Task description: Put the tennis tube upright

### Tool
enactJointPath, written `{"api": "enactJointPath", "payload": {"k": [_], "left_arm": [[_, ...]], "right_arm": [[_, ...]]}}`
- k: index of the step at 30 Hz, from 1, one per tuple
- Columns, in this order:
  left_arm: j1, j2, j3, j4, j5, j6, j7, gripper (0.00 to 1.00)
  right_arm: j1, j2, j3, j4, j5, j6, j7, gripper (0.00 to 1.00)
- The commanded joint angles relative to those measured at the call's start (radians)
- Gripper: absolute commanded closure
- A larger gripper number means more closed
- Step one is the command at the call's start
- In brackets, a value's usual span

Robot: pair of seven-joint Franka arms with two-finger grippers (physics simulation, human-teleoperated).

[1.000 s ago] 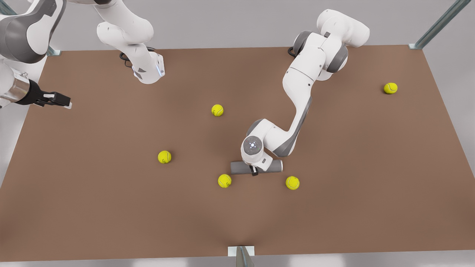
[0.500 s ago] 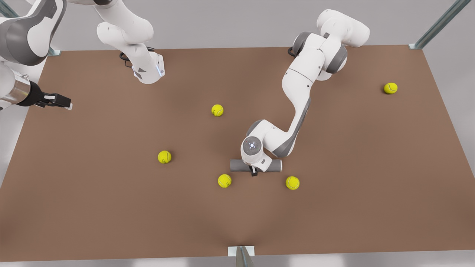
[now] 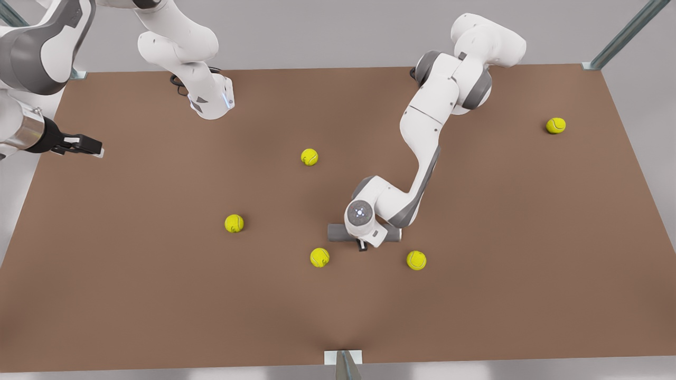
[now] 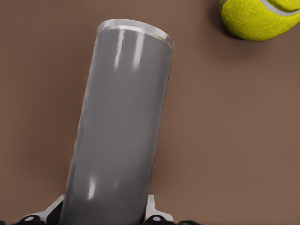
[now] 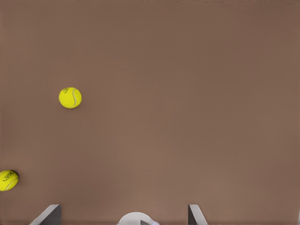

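Note:
The tennis tube [image 3: 336, 232] is a grey cylinder lying level, lengthwise across the middle of the brown table [image 3: 475, 295]. My left gripper [image 3: 362, 244] comes down on its middle and is shut on it, and the wrist hides the tube's centre. In the left wrist view the tennis tube [image 4: 117, 126] runs away from the left gripper [image 4: 103, 213] to a silvery rim, with a white fingertip [image 4: 151, 208] pressed on its side. My right gripper [image 3: 84, 145] waits at the front view's left edge, open; its fingers [image 5: 47, 214] stand wide apart over bare table.
Several yellow-green tennis balls lie around: two close in front of the tube [image 3: 319, 257] [image 3: 416, 260], one behind it [image 3: 309, 157], one to the front view's left [image 3: 234, 223], one far right [image 3: 555, 125]. A ball [image 4: 260, 18] lies beyond the tube's rim. A metal bracket [image 3: 343, 359] sits at the near edge.
The left wrist has shifted slightly toward the near side of the front view and the tube slightly toward the far side, the tube staying level. The right gripper drifted a little.

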State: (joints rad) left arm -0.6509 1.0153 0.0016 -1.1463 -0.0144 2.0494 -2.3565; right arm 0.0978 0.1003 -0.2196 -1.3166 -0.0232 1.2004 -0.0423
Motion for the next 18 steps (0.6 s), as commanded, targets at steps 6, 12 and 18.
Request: {"api": "enactJointPath", "payload": {"k": [6,12,18], "left_arm": [[-0.001,-0.001,0.000,0.000,0.001,0.009,0.059,0.37],[-0.001,-0.129,0.001,0.007,0.008,-0.345,0.213,0.43],[-0.039,-0.274,0.017,0.005,0.789,-1.178,0.664,0.43]], "right_arm": [[-0.003,-0.001,-0.001,0.000,0.002,0.001,-0.004,0.00],[-0.001,0.004,-0.001,0.000,0.002,0.001,-0.004,0.00],[-0.001,0.006,-0.001,0.000,0.002,0.002,-0.004,0.00]]}}
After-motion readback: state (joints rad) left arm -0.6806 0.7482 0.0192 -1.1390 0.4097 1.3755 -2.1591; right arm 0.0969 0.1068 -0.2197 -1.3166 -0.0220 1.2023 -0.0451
